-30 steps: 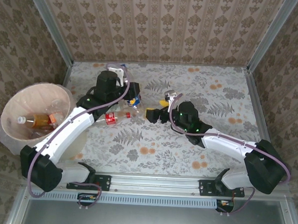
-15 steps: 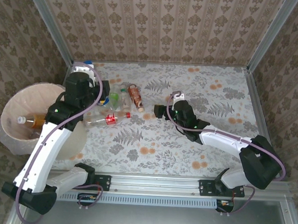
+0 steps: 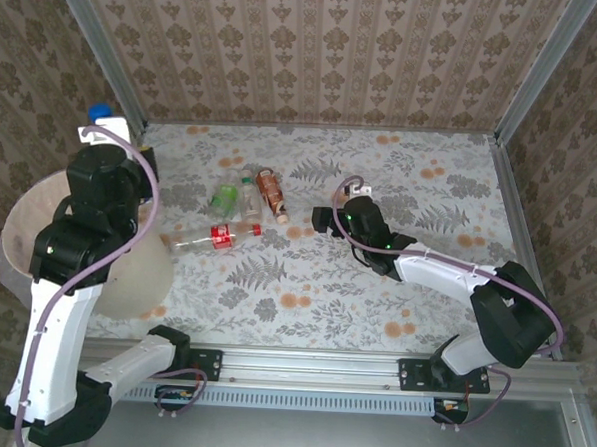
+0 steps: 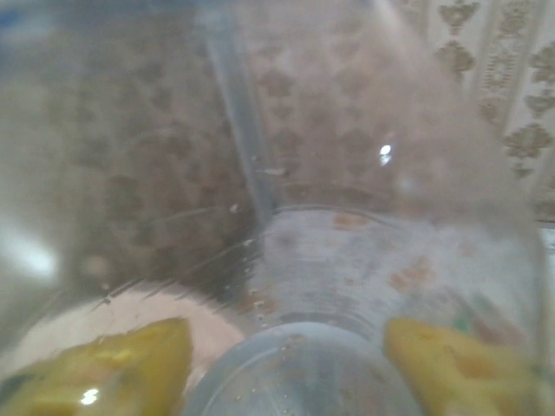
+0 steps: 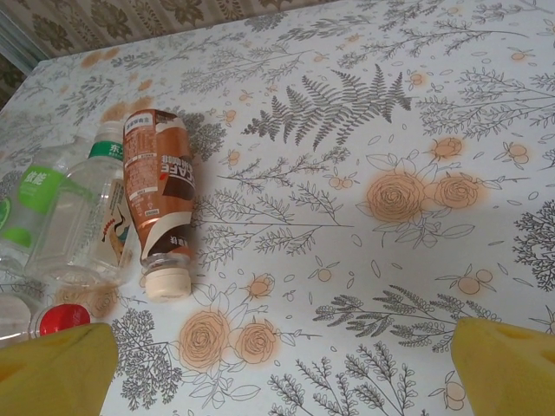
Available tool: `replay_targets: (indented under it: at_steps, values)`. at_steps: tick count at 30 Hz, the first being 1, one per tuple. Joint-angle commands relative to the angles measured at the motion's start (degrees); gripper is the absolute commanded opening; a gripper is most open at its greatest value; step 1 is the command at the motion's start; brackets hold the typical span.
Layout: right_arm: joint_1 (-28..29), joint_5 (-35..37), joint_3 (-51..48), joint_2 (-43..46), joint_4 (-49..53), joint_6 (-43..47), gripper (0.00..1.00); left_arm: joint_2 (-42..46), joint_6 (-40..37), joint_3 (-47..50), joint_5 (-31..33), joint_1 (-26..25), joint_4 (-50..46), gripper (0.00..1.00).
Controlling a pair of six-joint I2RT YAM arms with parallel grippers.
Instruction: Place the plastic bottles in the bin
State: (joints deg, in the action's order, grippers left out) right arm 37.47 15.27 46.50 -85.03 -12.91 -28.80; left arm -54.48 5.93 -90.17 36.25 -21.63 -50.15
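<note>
The plastic bottles remaining on the table can be counted as four in the top view. A blue-capped bottle has been lifted out of that group within the last second and carried toward 9 o'clock, where the bin stands. It is now held up at about 10 o'clock, clamped in the left gripper. In the left wrist view its clear wall is seen pressed between the yellow fingertips. The left arm is reared high and folded over the bin, so most of the bin's mouth is hidden beneath it. Carrying the bottle to the bin is judged to be the step in hand, though it cannot be told whether the bottle hangs squarely over the opening.

Toward 11 o'clock from the table's middle the rest are gathered close together. A green-labelled bottle and a brown-labelled bottle lie there, and a red-labelled bottle is laid on its side nearer 9 o'clock. Just right of them the right gripper is kept low and pointed to 9 o'clock, its arm stretched flat along the table; it has been shifted only slightly. Its jaws are spread wide and nothing is held. The brown-labelled bottle is seen ahead in the right wrist view.
</note>
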Motion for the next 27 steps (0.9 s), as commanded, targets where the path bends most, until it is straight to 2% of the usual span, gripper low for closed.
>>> replay_targets:
  at_steps: [1,4,7,12,20,23,25,27]
  values:
    - [-0.3,0.9,2.1,-0.7,1.6,-0.9,1.00,-1.3,-4.0,-2.2,7.3,1.2,-2.3,0.60]
    - [-0.3,0.9,2.2,-0.7,1.7,-0.9,1.00,-1.8,-5.5,-3.1,8.4,4.0,-1.2,0.59]
    - [-0.4,0.9,2.2,-0.7,1.9,-0.8,1.00,-2.7,-5.9,-4.7,7.1,9.0,-2.2,0.59]
    - [-0.6,0.7,2.6,-1.2,1.9,-0.9,1.00,-5.6,-3.1,-8.4,-0.8,18.5,-8.6,0.58]
    - [-1.0,0.1,4.8,-1.8,3.4,0.5,1.00,-8.6,-2.5,-7.2,-12.8,35.0,-13.0,0.55]
    - [-1.1,0.0,5.2,-2.0,3.4,0.8,1.00,-10.2,-2.0,-6.7,-19.6,41.7,-14.7,0.55]
    - [-1.1,-0.1,5.6,-2.2,3.6,0.7,1.00,-11.2,-1.4,-5.9,-23.4,44.4,-15.8,0.56]
    - [-1.1,-0.3,5.8,-2.3,3.9,0.7,1.00,-12.4,-0.9,-5.0,-23.8,45.4,-17.2,0.57]
